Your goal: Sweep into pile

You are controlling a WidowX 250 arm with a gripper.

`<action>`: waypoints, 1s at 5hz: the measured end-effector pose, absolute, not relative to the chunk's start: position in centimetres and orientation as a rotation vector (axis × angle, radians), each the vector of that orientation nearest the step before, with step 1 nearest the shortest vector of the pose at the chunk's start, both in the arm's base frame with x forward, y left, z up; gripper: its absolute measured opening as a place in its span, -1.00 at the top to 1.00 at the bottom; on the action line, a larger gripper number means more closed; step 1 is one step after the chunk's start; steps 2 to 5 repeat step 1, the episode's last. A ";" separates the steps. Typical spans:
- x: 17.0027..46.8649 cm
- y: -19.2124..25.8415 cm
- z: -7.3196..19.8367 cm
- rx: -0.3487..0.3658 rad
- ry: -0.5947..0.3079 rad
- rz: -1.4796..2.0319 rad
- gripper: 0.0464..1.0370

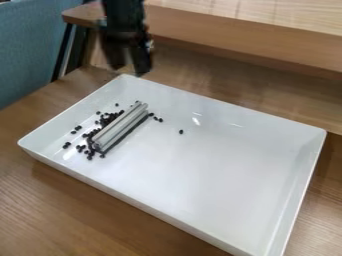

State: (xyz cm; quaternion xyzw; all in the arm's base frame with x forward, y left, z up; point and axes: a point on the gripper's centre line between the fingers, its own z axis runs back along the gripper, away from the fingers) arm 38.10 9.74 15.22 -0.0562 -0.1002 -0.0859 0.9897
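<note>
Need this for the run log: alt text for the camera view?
White tray on a wooden table; dark beads and a light gray bar lie toward its left end. Black gripper hangs at upper left.

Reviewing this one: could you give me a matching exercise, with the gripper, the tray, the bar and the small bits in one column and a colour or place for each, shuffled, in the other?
1. gripper
2. tray
3. bar
4. small bits

A. dark, mostly gathered beside a longer thing
B. in the air, above the tray's far corner
C. long and silvery grey
D. white, resting on the wooden table

Pairs: 1-B, 2-D, 3-C, 4-A
</note>
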 end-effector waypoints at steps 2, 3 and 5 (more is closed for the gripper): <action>38.4 6.1 15.2 -0.137 -0.168 -0.262 -0.93; 38.4 6.1 15.2 -0.137 -0.168 -0.262 -0.93; 38.4 6.1 15.2 -0.137 -0.168 -0.262 -0.93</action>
